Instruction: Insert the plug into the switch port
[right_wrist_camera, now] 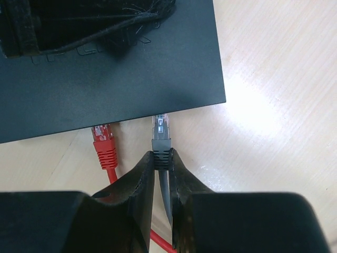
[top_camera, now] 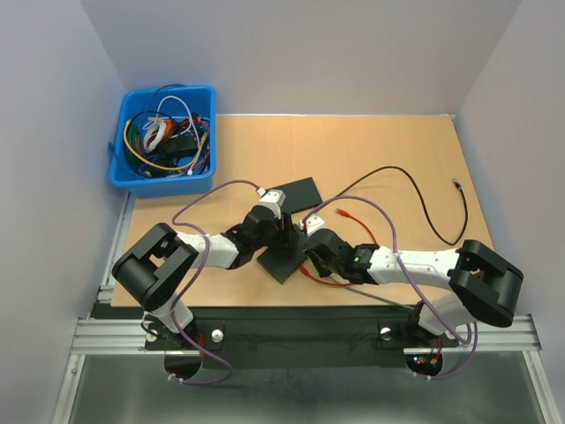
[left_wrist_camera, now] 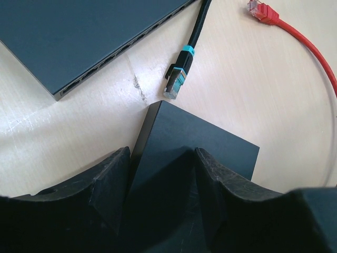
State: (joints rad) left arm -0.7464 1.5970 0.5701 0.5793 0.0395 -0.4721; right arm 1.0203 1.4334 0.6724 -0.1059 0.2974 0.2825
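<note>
A small black switch [top_camera: 284,263] lies at the table's middle, also seen in the wrist views [left_wrist_camera: 205,142] [right_wrist_camera: 121,74]. My left gripper [top_camera: 284,231] [left_wrist_camera: 162,153] comes from the left and is shut on the switch, one finger along its side edge and the other against its top. My right gripper [top_camera: 315,250] [right_wrist_camera: 162,154] is shut on the ribbed boot of a grey plug [right_wrist_camera: 160,132]. The plug's clear tip meets the switch's front edge, just right of a red plug [right_wrist_camera: 103,141] sitting in a port.
A larger flat switch [top_camera: 298,192] [left_wrist_camera: 79,37] lies behind. A loose red plug [left_wrist_camera: 261,11] and a black teal-banded plug [left_wrist_camera: 178,79] lie near it. A black cable [top_camera: 424,203] curls at the right. A blue bin [top_camera: 132,177] of cables stands back left.
</note>
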